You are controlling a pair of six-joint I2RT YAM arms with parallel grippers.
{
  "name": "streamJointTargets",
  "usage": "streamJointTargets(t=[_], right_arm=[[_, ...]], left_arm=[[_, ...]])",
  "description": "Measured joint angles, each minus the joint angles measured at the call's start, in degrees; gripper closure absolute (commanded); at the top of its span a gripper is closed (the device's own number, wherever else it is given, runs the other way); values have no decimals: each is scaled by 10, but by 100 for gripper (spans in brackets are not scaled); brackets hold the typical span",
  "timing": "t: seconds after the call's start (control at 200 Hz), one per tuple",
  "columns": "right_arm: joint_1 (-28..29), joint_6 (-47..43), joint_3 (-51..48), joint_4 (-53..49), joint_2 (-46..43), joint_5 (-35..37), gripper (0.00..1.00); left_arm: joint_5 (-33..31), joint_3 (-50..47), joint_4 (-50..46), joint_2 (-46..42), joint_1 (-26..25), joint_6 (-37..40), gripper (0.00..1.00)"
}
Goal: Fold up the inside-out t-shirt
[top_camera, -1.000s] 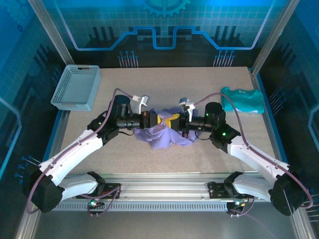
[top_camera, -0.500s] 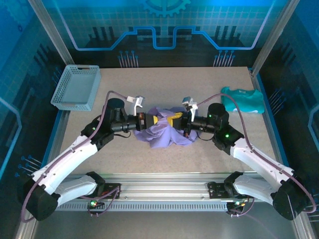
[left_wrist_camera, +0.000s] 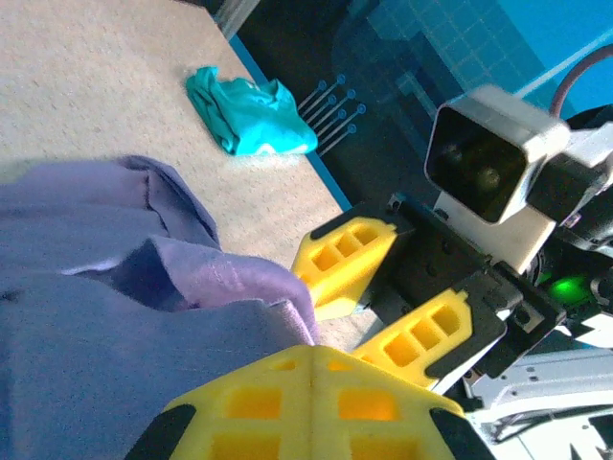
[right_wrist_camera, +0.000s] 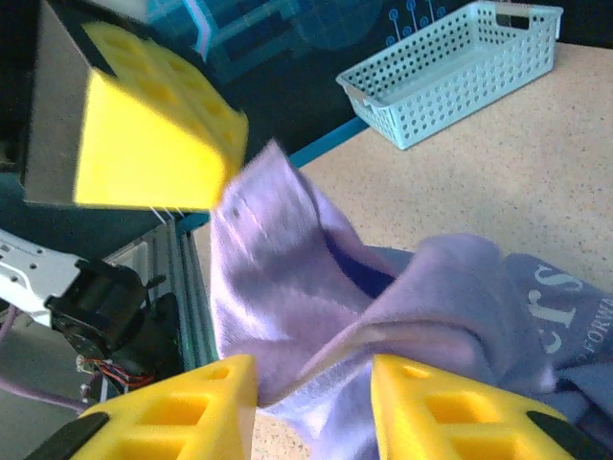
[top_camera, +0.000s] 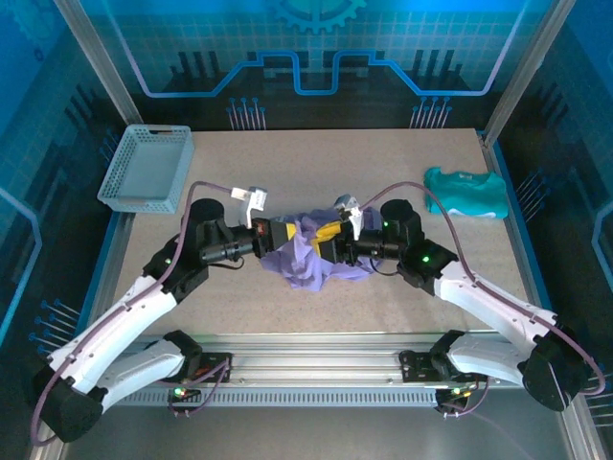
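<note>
The lavender t-shirt [top_camera: 308, 264] lies bunched in the middle of the surface [top_camera: 383, 163], between the two arms; the left gripper [top_camera: 290, 233] is pressed closed on a raised fold of it, its yellow fingers meeting with the cloth coming out at their tips. The right gripper [top_camera: 329, 237] faces it from just beside, fingers parted, with a flap of the shirt hanging in the gap. A grey basket [top_camera: 146, 169] sits at upper left; a teal garment [top_camera: 467, 194] lies at the right edge.

The right end effector [top_camera: 328, 236] has lowered slightly over the inside-out t-shirt [top_camera: 311, 268], its jaws now parted.
</note>
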Motion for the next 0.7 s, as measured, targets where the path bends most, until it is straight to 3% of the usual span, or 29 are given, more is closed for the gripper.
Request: streamJointTargets(t=[0.205, 0.41, 0.555, 0.7], right_arm=[[-2, -26, 44, -96, 3, 89, 48], [-7, -11, 127, -140, 89, 179, 33], [-10, 3, 129, -149, 146, 151, 23], [-7, 12, 133, -130, 200, 65, 30]], left_arm=[[-66, 1, -42, -44, 0, 93, 100], [-129, 20, -95, -67, 0, 147, 100], [-160, 33, -120, -69, 0, 161, 100], [-201, 40, -136, -70, 0, 166, 100]])
